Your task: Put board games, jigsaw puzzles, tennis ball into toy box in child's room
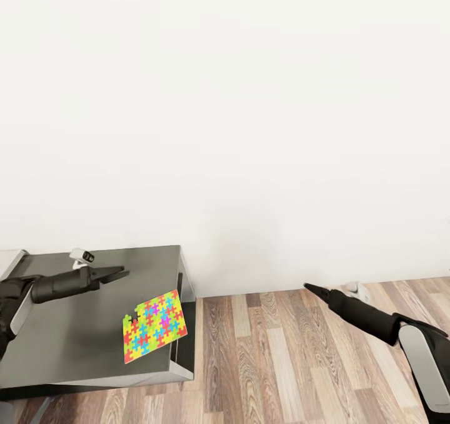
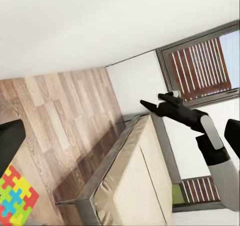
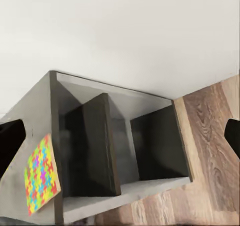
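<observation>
One jigsaw puzzle (image 1: 155,325), a bright multicoloured sheet, lies flat on the dark grey cabinet top of the table (image 1: 75,343), close to its right edge. The same puzzle (image 3: 41,181) appears in the right wrist view and, partly cut off, as puzzle (image 2: 15,201) in the left wrist view. My left gripper (image 1: 119,274) hovers open above the cabinet top, up and left of the puzzle, holding nothing. My right gripper (image 1: 309,286) is open over the wood floor, well right of the cabinet. The bare beige bed (image 2: 135,181) is in the left wrist view. The toy box, board games and tennis ball are out of view.
A white wall (image 1: 250,130) rises directly behind the cabinet. The cabinet's side has open dark compartments (image 3: 150,146). Wood-plank floor (image 1: 281,361) stretches to the right. A dark-framed window (image 2: 200,66) stands beyond the bed.
</observation>
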Controlling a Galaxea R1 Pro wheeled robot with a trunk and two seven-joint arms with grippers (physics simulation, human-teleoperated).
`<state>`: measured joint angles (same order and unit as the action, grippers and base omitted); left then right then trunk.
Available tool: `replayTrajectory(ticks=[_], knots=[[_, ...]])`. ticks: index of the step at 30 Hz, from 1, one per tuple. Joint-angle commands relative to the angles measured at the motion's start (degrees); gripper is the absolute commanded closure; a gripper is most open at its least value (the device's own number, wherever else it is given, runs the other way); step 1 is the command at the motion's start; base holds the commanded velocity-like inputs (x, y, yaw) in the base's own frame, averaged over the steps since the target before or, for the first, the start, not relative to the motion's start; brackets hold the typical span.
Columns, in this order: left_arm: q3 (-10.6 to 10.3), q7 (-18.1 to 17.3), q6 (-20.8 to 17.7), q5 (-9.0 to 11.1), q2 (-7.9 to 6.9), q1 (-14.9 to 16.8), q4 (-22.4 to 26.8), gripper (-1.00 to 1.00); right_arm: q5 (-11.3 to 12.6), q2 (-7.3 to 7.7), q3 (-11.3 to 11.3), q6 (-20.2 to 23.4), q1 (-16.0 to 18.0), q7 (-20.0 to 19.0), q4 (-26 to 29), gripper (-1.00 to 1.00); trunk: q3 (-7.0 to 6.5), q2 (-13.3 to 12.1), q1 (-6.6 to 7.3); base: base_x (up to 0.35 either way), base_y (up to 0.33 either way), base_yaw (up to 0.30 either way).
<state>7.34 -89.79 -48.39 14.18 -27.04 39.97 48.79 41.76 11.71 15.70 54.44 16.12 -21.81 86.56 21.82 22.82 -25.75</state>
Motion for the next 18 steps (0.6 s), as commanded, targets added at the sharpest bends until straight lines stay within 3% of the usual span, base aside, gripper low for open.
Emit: replayTrajectory(ticks=[1, 5, 11, 18], knots=[[0.0, -0.2, -0.7, -0.4, -0.02, 0.0, 0.3, -1.0, -0.5, 0.03, 0.1, 0.2, 0.0, -3.3, 0.0, -1.0, 0.09, 0.1, -0.03, 0.0, 0.0, 0.0], [0.0, -0.2, -0.9, -0.9, -0.03, -0.1, 1.0, -1.0, -0.5, -0.15, 0.3, 0.3, 0.0, -8.4, -0.1, -1.0, 0.09, 0.1, -0.03, 0.0, 0.0, 0.0], [-0.1, -0.2, -1.2, -0.9, 0.02, -0.1, 1.4, -1.0, -0.1, -0.43, 0.3, 0.7, -0.1, -9.8, -0.1, -1.0, -0.12, 0.1, -0.03, 0.0, 0.0, 0.0], [-2.9, -0.2, -3.9, -0.9, 0.2, -0.4, 4.1, -1.0, -0.1, -0.66, 0.2, 0.6, -0.3, -12.5, -2.4, -1.0, -0.69, 0.1, -0.03, 0.0, 0.0, 0.0]])
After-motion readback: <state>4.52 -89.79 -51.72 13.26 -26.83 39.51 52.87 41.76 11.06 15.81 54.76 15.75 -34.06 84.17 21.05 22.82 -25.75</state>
